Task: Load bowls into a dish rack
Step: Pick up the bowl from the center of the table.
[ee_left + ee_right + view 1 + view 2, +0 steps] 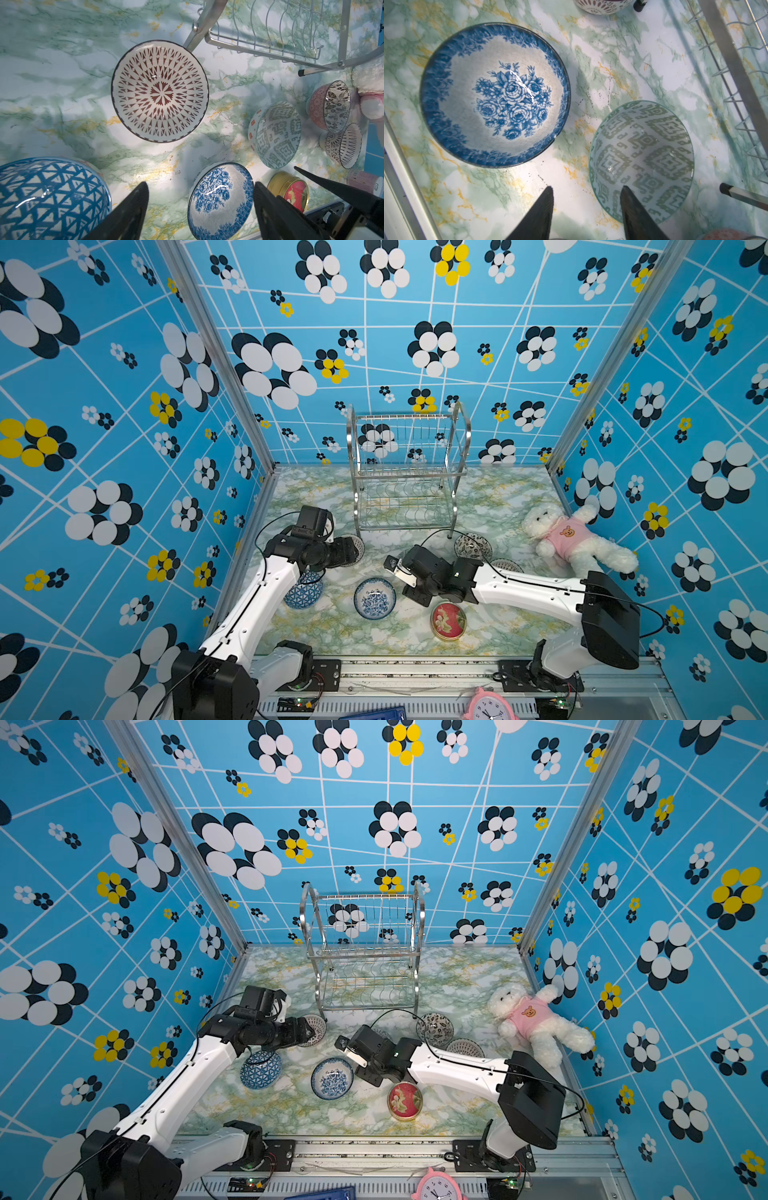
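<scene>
Left wrist view: my left gripper (200, 185) hangs spread and empty over the table (62, 62), with the red bowl (160, 91) just beside the rack's (409, 472) near-left foot. That arm reaches out from the near-left base, wrist bent rightward. My right gripper (586, 187) is parted over the green bowl's (641, 158) rim, not pinching; its arm stretches low leftward from the near-right base. The rack stands far centre.

Bright blue walls (540, 290) printed with black, white and yellow flower clusters and thin white lines are enclosing the space on three sides, silver aluminium posts (218, 356) standing at the corners. A green-and-gold marbled tabletop (332, 626) is reflecting pale light (plainest in the wrist views).
</scene>
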Robot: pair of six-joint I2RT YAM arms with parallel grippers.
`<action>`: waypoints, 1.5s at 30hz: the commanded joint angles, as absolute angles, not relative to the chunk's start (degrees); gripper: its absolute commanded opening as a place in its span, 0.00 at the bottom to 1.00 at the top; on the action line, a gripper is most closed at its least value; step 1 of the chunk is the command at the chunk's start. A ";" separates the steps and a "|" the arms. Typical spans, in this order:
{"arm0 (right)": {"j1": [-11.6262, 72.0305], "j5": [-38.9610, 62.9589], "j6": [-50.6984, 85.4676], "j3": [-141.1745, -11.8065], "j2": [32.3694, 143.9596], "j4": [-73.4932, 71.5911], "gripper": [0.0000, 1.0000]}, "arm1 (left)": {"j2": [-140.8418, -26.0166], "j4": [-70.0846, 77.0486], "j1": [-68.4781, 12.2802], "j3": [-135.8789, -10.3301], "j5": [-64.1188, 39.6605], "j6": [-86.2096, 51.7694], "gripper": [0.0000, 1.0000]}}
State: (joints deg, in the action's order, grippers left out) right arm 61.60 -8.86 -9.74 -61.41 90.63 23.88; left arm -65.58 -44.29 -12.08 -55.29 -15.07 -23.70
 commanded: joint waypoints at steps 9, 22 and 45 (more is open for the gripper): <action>62.92 -10.92 -9.31 -67.15 97.18 29.47 0.48 | -64.96 -43.65 -11.07 -59.11 -13.05 -18.84 0.86; 62.93 -16.12 -9.71 -69.04 102.71 28.56 0.35 | -65.04 -41.26 -10.82 -57.21 -8.73 -18.29 0.89; 62.93 -15.94 -11.83 -69.92 103.95 26.39 0.04 | -62.44 -42.27 -10.81 -57.93 -7.47 -18.44 0.90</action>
